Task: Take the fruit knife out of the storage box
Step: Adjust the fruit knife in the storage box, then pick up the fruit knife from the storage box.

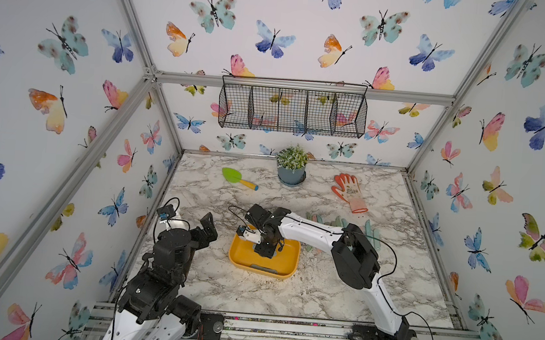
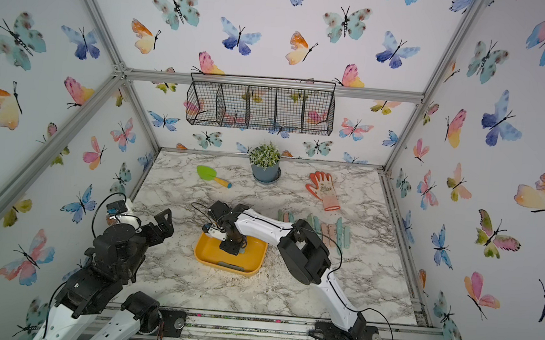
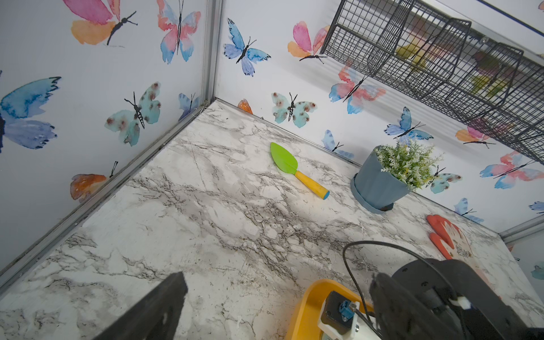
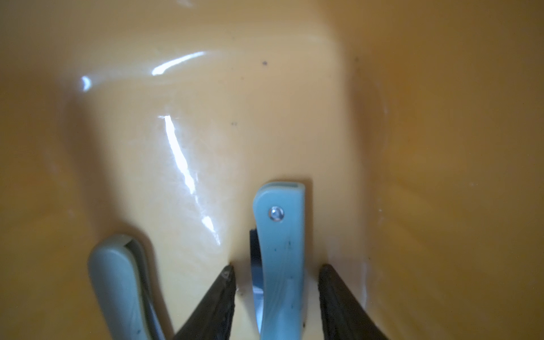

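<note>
The storage box [image 1: 243, 255] is a shallow yellow-orange tray in the middle of the marble table, seen in both top views [image 2: 210, 254]. My right gripper [image 1: 266, 249] points down into it. In the right wrist view a light blue folded fruit knife [image 4: 281, 250] lies on the tray floor [image 4: 206, 117] between the open jaws of the right gripper [image 4: 276, 267], with a gap on each side. A grey-green knife [image 4: 114, 288] lies beside it, outside the jaws. My left gripper [image 1: 207, 230] hovers open and empty left of the tray, whose corner [image 3: 306, 309] shows in the left wrist view.
Several pastel folded knives [image 1: 337, 222] lie in a row on the table right of the tray, partly under the right arm. A potted plant [image 1: 291, 165], a green trowel [image 1: 238, 178] and an orange glove [image 1: 350, 191] sit at the back. A black wire basket [image 1: 293, 108] hangs on the back wall.
</note>
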Controlling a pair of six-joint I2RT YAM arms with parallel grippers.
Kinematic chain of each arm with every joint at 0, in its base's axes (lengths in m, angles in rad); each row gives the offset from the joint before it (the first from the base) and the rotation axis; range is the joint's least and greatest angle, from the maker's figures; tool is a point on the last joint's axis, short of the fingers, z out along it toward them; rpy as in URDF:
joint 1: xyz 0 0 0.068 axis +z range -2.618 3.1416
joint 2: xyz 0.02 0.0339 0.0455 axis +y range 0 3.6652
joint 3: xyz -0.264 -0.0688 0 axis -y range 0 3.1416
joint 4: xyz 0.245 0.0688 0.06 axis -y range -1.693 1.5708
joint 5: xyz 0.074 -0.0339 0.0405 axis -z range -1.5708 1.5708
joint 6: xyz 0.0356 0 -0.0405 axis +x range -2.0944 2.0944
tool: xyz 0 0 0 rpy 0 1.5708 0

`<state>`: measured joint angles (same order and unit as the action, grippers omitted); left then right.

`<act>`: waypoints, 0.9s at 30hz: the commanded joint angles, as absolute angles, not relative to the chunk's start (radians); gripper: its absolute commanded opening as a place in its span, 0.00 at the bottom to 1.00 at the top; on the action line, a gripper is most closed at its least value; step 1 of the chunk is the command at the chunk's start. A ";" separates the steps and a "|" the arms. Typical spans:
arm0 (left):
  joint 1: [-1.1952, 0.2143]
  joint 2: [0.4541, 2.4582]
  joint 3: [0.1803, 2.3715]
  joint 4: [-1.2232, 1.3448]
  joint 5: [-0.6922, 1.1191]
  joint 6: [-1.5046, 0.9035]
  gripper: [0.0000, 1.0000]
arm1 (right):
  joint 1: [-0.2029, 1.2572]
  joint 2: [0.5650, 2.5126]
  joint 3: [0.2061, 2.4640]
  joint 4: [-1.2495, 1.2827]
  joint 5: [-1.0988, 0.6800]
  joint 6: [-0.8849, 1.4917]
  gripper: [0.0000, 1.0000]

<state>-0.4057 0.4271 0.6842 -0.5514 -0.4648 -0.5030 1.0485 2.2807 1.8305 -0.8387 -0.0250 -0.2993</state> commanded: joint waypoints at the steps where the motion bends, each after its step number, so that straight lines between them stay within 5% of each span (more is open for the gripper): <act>1: -0.399 0.416 0.699 -0.560 -0.464 -0.503 0.99 | 1.057 2.327 1.849 -0.913 -0.018 -0.285 0.47; 27: -0.399 0.417 0.700 -0.558 -0.463 -0.504 0.98 | 1.057 2.277 1.870 -0.877 0.025 -0.229 0.27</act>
